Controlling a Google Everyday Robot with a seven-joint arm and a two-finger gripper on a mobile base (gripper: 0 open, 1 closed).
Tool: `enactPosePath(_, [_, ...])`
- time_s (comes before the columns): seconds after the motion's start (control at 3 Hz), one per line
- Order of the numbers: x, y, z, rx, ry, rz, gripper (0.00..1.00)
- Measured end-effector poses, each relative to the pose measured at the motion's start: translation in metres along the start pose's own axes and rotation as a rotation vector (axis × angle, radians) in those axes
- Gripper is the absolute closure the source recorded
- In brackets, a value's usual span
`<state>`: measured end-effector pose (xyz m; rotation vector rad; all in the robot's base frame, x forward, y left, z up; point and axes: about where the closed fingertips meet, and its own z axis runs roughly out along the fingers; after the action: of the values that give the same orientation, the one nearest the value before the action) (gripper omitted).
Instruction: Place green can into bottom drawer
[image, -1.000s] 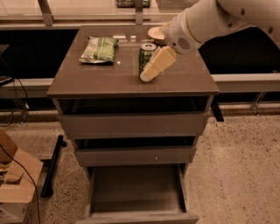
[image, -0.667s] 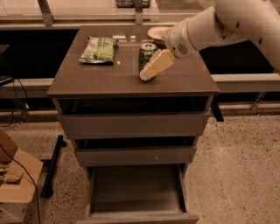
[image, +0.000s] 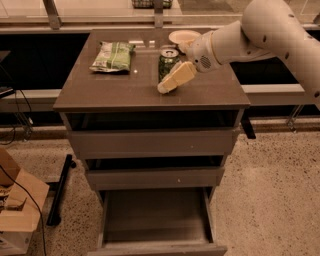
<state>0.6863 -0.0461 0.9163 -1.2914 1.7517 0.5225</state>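
The green can stands upright on the cabinet top, right of centre, its silver top showing. My gripper reaches in from the right and sits at the can's near side, low against it and partly covering its base. Whether it holds the can does not show. The bottom drawer is pulled out far below the cabinet top, and its shallow tray shows nothing in it.
A flat green snack bag lies at the back left of the top. A pale bowl sits behind the can. The two upper drawers are slightly open. A cardboard box and cables are on the floor at the left.
My arm's upper part has swung down, and the gripper has edged a little down and left at the can. The can has not moved.
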Motion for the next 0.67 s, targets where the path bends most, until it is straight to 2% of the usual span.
enactPosePath(0.33, [0.0, 0.0, 0.0, 0.0, 0.0, 0.0, 0.0])
enactPosePath(0.67, [0.005, -0.01, 0.012, 0.044, -0.038, 0.035, 0.0])
